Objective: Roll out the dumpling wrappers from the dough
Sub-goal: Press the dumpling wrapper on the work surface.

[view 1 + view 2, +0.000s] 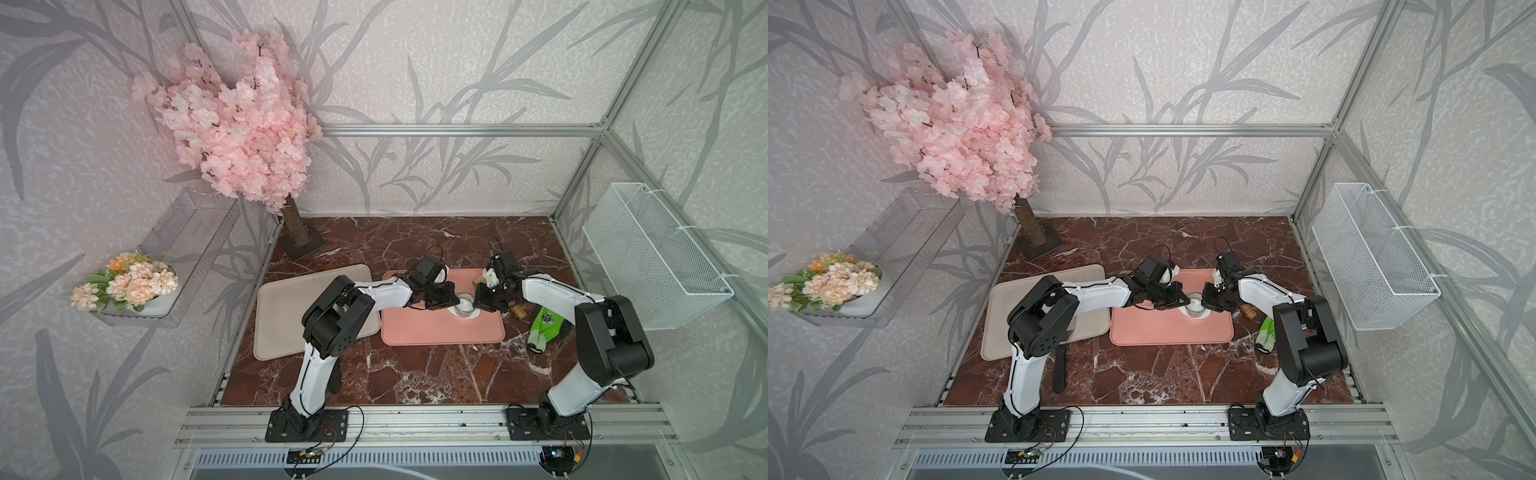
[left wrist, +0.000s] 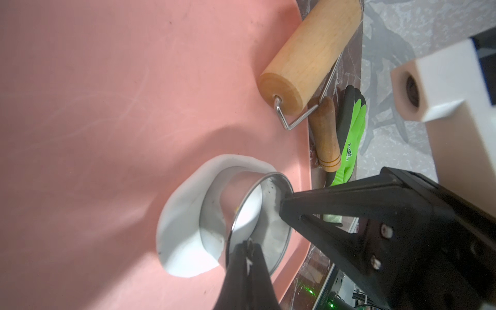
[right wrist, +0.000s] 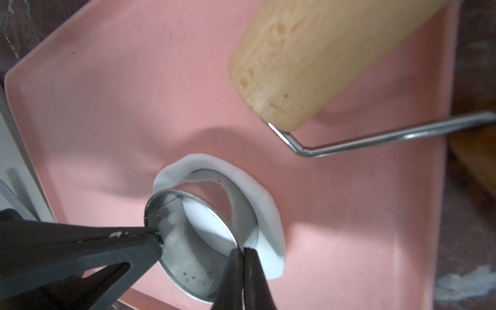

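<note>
**Desk** (image 1: 415, 374): 1, red-brown marble.

**Mats:** 2.
- Pink mat (image 1: 415, 332), centre-right on the desk.
- Beige mat (image 1: 282, 307), just to its left and partly under the left arm.

**Dough** (image 2: 182, 214): 1. A thin, white, irregular sheet lying flat on the pink mat, toward the mat's right side.

**Ring** (image 2: 268, 228): 1. Shiny metal, open at the top, standing on the dough.
- The dough shows as a white border outside the ring and as white inside it.
- Whether the inner part is cut free cannot be told.

**Roller** (image 2: 311, 59): 1. A pale wood drum on a wire frame, with a darker wood handle.
- The drum rests on the far right part of the pink mat.
- The handle lies off the mat's right edge, on the desk.
- The roller is clear of the dough.

**Glove** (image 1: 544, 322): 1, green and black, on the desk just beside the roller handle.

**Black object** (image 1: 334, 380): 1. Long, lying on the desk beside the left arm; its kind is unclear.

**Arms:** 2, meeting at the ring from opposite sides.
- Left gripper (image 2: 248, 248): jaws closed, pinching the ring's rim wall between them.
- Right gripper (image 3: 243, 252): jaws closed, pinching the rim at another point round the ring, one finger inside and one outside.

**Surroundings:**
- Tree (image 1: 237, 124): 1, pink blossom, at the desk's back left corner.
- Shelf (image 1: 187, 241): 1, clear, on the left wall.
- Bouquet (image 1: 129, 282): 1, on the shelf.
- Basket (image 1: 656, 257): 1, white wire, on the right wall.
</note>
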Controlling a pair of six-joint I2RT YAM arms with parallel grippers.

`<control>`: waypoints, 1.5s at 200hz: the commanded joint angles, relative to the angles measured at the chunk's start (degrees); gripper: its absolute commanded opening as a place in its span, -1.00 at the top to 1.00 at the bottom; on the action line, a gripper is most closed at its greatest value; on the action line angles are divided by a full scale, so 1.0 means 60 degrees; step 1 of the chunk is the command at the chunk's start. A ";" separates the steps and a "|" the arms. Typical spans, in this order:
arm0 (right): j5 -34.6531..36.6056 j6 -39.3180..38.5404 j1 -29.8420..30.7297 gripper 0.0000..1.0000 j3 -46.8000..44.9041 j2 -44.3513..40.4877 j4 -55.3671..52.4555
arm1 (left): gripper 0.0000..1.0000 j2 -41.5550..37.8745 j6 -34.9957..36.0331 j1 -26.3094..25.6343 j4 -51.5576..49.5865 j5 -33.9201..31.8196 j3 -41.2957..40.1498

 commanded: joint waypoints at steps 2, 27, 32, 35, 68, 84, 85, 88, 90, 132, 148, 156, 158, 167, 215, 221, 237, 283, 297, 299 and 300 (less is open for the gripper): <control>0.1386 -0.0013 -0.0309 1.00 -0.0428 0.0522 -0.1115 | 1.00 0.0689 0.0343 0.0290 -0.2806 -0.1096 -0.0523; 0.1182 0.0022 -0.0303 1.00 -0.0148 0.0120 -0.1260 | 1.00 0.0466 0.0539 0.0290 -0.3178 -0.1227 0.0142; 0.1130 0.0023 -0.0301 1.00 -0.0082 0.0066 -0.1303 | 1.00 0.0420 0.0571 0.0287 -0.3249 -0.1251 0.0284; 0.1094 0.0036 -0.0297 1.00 -0.0020 0.0039 -0.1321 | 1.00 0.0403 0.0586 0.0290 -0.3285 -0.1262 0.0386; 0.0779 0.0124 -0.0279 1.00 0.0319 -0.0112 -0.1416 | 0.99 0.0030 0.0744 0.0314 -0.3513 -0.1322 0.1199; 0.0586 0.0197 -0.0266 1.00 0.0356 -0.0152 -0.1358 | 0.81 -0.0288 0.0780 0.0356 -0.3472 -0.1294 0.1325; 0.0581 0.0205 -0.0265 1.00 0.0353 -0.0154 -0.1347 | 0.80 -0.0317 0.0780 0.0353 -0.3466 -0.1294 0.1325; 0.0538 0.0224 -0.0265 1.00 0.0355 -0.0170 -0.1330 | 0.79 -0.0400 0.0781 0.0363 -0.3473 -0.1330 0.1325; 0.0526 0.0238 -0.0265 1.00 0.0352 -0.0170 -0.1316 | 0.78 -0.0466 0.0781 0.0367 -0.3474 -0.1346 0.1314; 0.0367 0.0330 -0.0193 1.00 0.0377 -0.0284 -0.1154 | 0.73 -0.1750 0.0709 0.0552 -0.3125 -0.1797 0.0001; 0.0240 0.0313 -0.0137 1.00 0.0406 -0.0316 -0.1094 | 0.73 -0.2115 0.0672 0.0640 -0.2982 -0.1880 -0.0635; 0.0128 0.0313 -0.0113 1.00 0.0403 -0.0357 -0.0992 | 0.73 -0.2276 0.0637 0.0686 -0.2883 -0.1912 -0.0963; 0.0112 0.0304 -0.0106 1.00 0.0408 -0.0374 -0.0964 | 0.73 -0.2341 0.0624 0.0697 -0.2850 -0.1920 -0.1030; 0.0016 0.0292 -0.0040 1.00 0.0416 -0.0418 -0.0848 | 0.73 -0.2558 0.0567 0.0758 -0.2748 -0.1962 -0.1393; -0.0418 -0.0029 0.0545 1.00 0.0793 -0.0493 -0.0505 | 0.73 -0.3558 0.0532 0.1156 -0.2646 -0.2324 -0.2620; -0.0412 -0.0059 0.0629 1.00 0.0837 -0.0482 -0.0454 | 0.73 -0.3629 0.0535 0.1222 -0.2629 -0.2344 -0.2731; -0.0385 -0.0099 0.0766 1.00 0.0948 -0.0368 -0.0428 | 0.73 -0.3817 0.0503 0.1380 -0.2582 -0.2349 -0.2967; -0.0106 -0.0679 0.1400 1.00 0.1522 0.0327 -0.0928 | 0.73 -0.3830 0.0532 0.1442 -0.2521 -0.2307 -0.3084; 0.0087 -0.0665 0.1489 1.00 0.1620 0.0677 -0.1020 | 0.73 -0.3806 0.0489 0.1446 -0.2439 -0.2247 -0.3069; 0.0099 -0.0658 0.1492 1.00 0.1627 0.0712 -0.1052 | 0.73 -0.3808 0.0481 0.1448 -0.2432 -0.2235 -0.3058; 0.0103 -0.0654 0.1500 1.00 0.1641 0.0732 -0.1070 | 0.73 -0.3813 0.0477 0.1448 -0.2425 -0.2233 -0.3056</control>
